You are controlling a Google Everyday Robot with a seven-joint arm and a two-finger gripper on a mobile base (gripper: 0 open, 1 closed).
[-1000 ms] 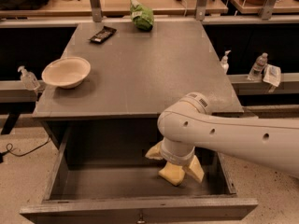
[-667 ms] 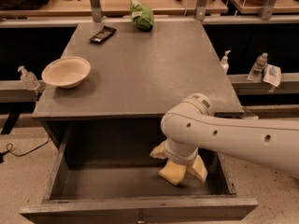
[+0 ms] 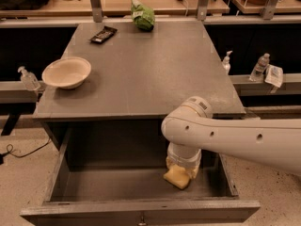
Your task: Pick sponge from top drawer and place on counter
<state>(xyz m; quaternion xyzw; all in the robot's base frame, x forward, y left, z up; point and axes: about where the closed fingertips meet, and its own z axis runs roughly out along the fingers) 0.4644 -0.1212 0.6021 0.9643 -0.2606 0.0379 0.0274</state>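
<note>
The top drawer is pulled open below the grey counter. The pale yellow sponge lies at the right of the drawer floor. My gripper reaches down into the drawer from the right and sits right on the sponge, with its fingers drawn in around it. The white wrist hides the top of the sponge. The small metal pull shows on the drawer's front panel.
On the counter stand a cream bowl at the left, a black flat packet and a green bag at the back. Small bottles stand on side rails. My arm crosses the drawer's right side.
The yellowish fingers that stood spread on either side of the sponge have closed in on it. The wrist has shifted slightly right.
</note>
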